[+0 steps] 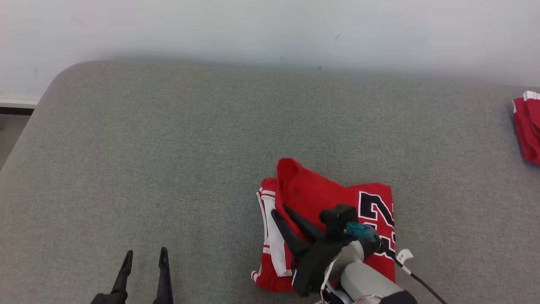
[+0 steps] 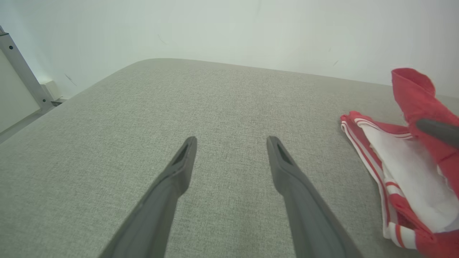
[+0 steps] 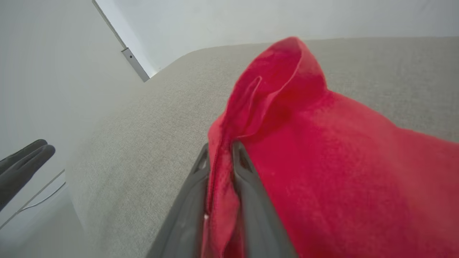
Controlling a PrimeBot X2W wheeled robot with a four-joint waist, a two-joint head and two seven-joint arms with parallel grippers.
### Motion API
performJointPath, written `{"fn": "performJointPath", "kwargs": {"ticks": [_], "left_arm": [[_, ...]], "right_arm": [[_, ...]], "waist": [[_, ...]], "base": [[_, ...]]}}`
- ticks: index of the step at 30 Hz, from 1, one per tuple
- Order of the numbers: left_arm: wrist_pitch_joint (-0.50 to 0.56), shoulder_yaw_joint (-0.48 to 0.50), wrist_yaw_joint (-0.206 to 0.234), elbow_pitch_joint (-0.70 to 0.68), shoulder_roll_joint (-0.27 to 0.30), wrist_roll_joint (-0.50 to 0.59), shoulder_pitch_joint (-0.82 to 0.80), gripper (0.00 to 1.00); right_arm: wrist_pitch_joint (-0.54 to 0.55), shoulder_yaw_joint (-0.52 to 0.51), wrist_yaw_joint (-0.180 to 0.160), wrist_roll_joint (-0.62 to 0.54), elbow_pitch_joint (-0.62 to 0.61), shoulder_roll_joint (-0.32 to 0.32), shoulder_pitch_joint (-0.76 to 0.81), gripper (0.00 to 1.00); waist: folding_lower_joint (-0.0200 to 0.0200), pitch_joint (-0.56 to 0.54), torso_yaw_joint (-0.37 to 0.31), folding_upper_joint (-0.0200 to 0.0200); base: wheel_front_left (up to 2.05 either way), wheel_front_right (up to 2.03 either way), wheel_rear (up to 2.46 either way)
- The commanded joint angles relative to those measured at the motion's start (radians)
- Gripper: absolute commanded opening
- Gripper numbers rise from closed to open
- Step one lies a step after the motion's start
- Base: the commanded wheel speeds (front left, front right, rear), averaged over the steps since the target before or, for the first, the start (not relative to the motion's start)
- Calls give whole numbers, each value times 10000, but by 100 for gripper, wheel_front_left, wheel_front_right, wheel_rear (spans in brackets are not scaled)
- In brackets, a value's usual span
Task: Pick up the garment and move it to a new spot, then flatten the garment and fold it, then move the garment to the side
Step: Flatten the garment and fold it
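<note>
My right jaws are pinching a raised fold of the garment; my left jaws are hanging released, well apart to its left.

A grey woven padded surface with a rounded far corner is spread under and ahead of the left gripper. Beyond it a pale, softly lit wall is seen. To the left of that gripper a grey metal post, perhaps part of a frame, is seen.

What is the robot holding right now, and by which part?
The right hand pinches the red jersey by a raised fold of its cloth, caught between the two fingers. The left hand is open and holds nothing.
</note>
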Motion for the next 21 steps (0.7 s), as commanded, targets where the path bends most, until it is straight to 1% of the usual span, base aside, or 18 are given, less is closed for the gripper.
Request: {"fn": "performJointPath", "kwargs": {"ticks": [1, 3, 6, 10, 11, 15, 21], "left_arm": [[-29, 20, 24, 10, -13, -4, -39, 100], [-29, 88, 30, 8, -13, 28, 10, 100], [-29, 192, 76, -12, -13, 79, 79, 100], [-29, 293, 68, -65, -13, 138, 118, 100], [-29, 293, 68, -65, -13, 138, 118, 100], [-29, 348, 51, -101, -12, 163, 151, 100], [-29, 439, 39, -210, -10, 254, 158, 100]], "right_arm": [[-219, 27, -28, 33, 15, 46, -154, 100], [-455, -27, -28, 36, -44, 36, -286, 100], [-633, -512, -28, -270, -304, 17, -510, 100], [-638, -1948, -28, -888, -1632, -445, -149, 100], [-638, -1948, -28, -888, -1632, -445, -149, 100], [-629, -3268, -28, -1473, -2796, -759, 429, 100], [-630, -5025, -28, -2066, -3832, -982, 1509, 100]], "waist": [[-1, -20, -38, -1], [-1, -44, -114, -1], [-1, -94, -259, -1], [-1, -139, -435, -1], [-1, -139, -435, -1], [-1, -151, -559, -1], [-1, -156, -710, -1]], "base": [[0, 0, 0], [0, 0, 0], [0, 0, 0], [0, 0, 0], [0, 0, 0], [0, 0, 0], [0, 0, 0]]}}
